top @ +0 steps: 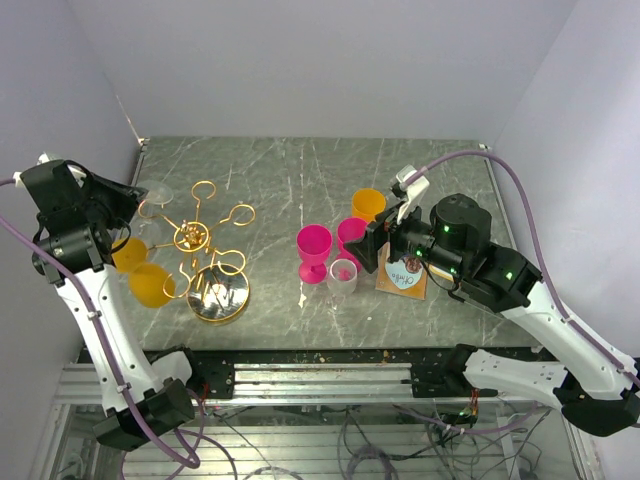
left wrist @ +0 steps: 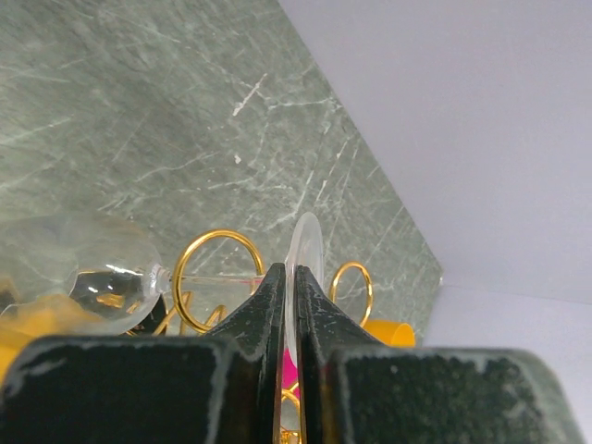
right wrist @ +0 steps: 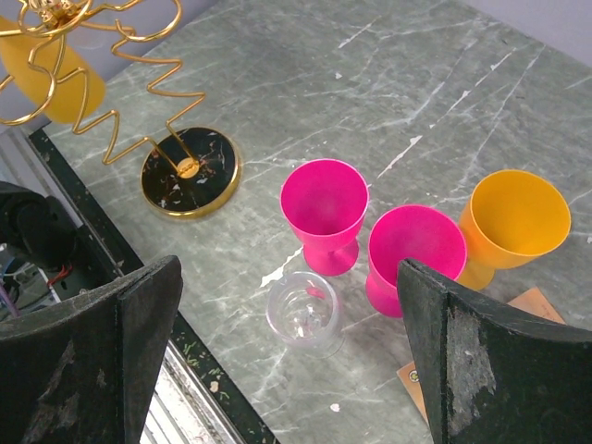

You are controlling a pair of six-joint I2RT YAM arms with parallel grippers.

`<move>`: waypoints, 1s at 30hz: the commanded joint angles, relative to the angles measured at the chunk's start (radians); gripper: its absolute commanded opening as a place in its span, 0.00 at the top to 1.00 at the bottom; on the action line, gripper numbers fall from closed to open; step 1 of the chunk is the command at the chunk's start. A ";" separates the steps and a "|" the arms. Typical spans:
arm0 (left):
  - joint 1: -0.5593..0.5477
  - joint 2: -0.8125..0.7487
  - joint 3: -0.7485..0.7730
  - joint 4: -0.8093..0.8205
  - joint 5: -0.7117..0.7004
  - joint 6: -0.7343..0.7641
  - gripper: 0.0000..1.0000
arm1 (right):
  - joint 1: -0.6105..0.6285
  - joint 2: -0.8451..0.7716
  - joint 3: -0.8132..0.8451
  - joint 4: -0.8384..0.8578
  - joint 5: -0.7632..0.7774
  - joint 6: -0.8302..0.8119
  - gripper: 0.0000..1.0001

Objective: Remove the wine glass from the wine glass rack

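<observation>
The gold wire wine glass rack [top: 195, 240] stands at the left on a round shiny base [top: 221, 297]. A clear wine glass hangs on it, its stem lying through a gold loop [left wrist: 218, 277]. Its bowl [left wrist: 88, 277] is in front of the loop and its foot disc [left wrist: 304, 248] is behind it. My left gripper [left wrist: 291, 274] is shut on that foot disc, at the rack's far left arm [top: 150, 200]. My right gripper [right wrist: 289, 268] is open and empty, held above a clear cup [right wrist: 303, 313] far from the rack.
Two orange glasses [top: 140, 270] hang on the rack's left side. Two pink goblets [top: 315, 248], an orange goblet [top: 368, 205] and the clear cup [top: 343, 277] stand mid-table by a brown card [top: 405, 278]. The wall is close on the left.
</observation>
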 commanded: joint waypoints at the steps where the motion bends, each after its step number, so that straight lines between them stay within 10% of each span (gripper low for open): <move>1: 0.010 -0.029 -0.012 0.083 0.077 -0.062 0.93 | 0.000 -0.013 0.028 0.001 0.008 -0.009 0.01; 30: 0.008 -0.060 -0.143 0.330 0.286 -0.298 0.93 | -0.001 -0.019 0.028 0.000 0.016 -0.002 0.00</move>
